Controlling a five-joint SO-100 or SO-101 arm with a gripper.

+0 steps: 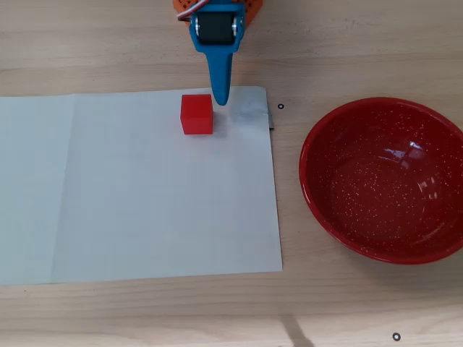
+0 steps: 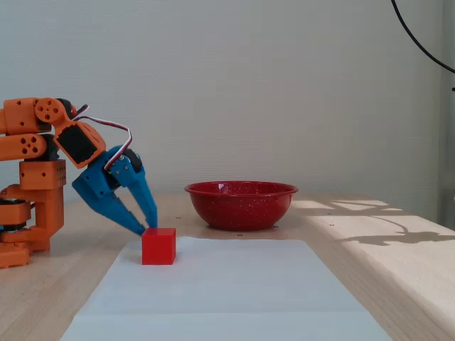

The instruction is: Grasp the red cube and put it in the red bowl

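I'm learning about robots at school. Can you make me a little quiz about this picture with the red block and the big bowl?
1. True or false: the red cube is inside the red bowl.
2. What does the cube sit on?
A. bare wood
B. white paper
C. the bowl
3. Fill in: in the overhead view, the blue tool points down just to the ____ of the cube.

Key: 1 false; 2 B; 3 right.

- The cube (image 1: pixel 197 114) is showing plain bright red.
- The bowl (image 1: pixel 383 181) is showing glossy red with white speckles.
- The gripper (image 2: pixel 147 226) is showing blue.
- The paper (image 1: pixel 145 210) is showing white.
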